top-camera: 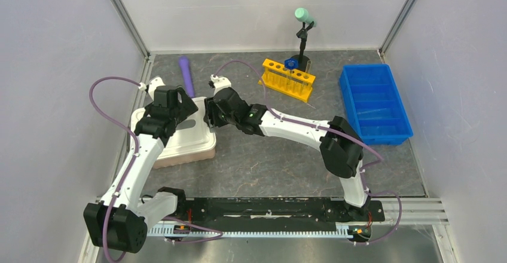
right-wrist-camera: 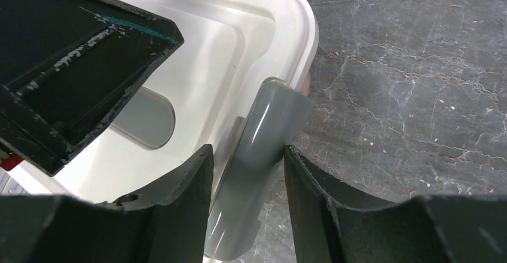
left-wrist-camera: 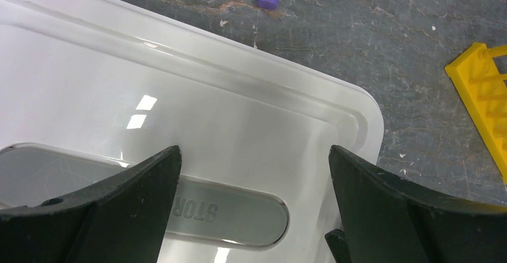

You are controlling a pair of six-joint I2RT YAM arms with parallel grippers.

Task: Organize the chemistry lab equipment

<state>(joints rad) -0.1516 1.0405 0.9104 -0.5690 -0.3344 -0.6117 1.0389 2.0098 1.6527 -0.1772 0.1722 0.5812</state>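
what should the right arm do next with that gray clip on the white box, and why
Probably swing the gray clip outward, off the lid: the fingers of the right gripper flank it, the lid is still on the box, and the left gripper hovers open above the lid.

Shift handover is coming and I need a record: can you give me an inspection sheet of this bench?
Surface: dark marbled table.
Job's things: white storage box, closed; blue-capped tube at the yellow tube rack; blue tray.
Clutter: purple cylinder; black stand with mint-green top.
Claws: left claw open above the lid; right claw straddles the grey latch, grip unclear.
Cables: purple cables loop off both arms.
Surroundings: grey walls.
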